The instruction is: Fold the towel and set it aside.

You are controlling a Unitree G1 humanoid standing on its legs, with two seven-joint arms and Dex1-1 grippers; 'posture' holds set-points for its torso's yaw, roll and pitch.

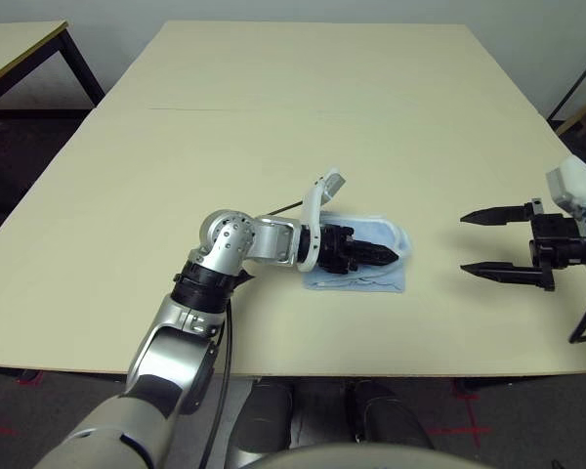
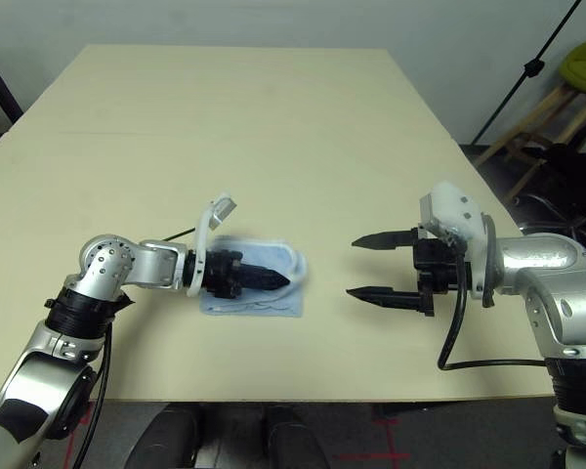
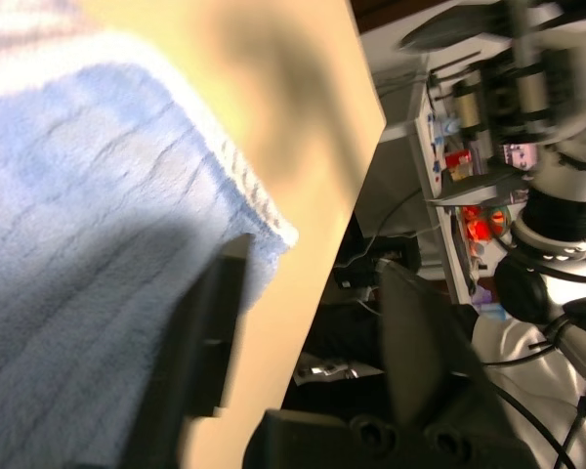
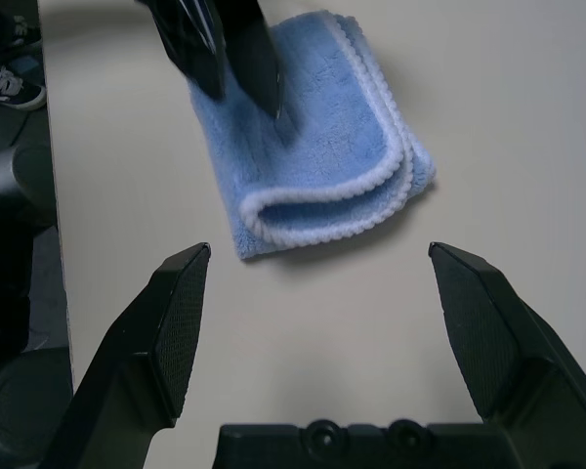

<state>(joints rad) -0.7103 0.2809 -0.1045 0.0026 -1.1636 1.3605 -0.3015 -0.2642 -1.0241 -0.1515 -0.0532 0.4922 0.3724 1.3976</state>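
Note:
The towel [image 1: 369,280] is a light-blue terry cloth with white stitched edging, lying folded on the table near its front edge. My left gripper [image 1: 398,256] hovers well above the towel [image 2: 259,303], pointing right. In the left wrist view its fingers [image 3: 210,342] stand apart, with the towel [image 3: 88,244] beside and under one of them and nothing clamped. My right gripper [image 2: 353,266] hovers open a short way right of the towel, its tips pointing at it. In the right wrist view the folded towel [image 4: 317,147] lies just beyond my open right gripper [image 4: 317,252].
The cream table [image 1: 273,117] stretches far behind the towel, and its front edge [image 1: 371,371] runs close by. A second table [image 1: 10,44] stands at the back left. A stool [image 2: 581,73] and a stand are off the right side.

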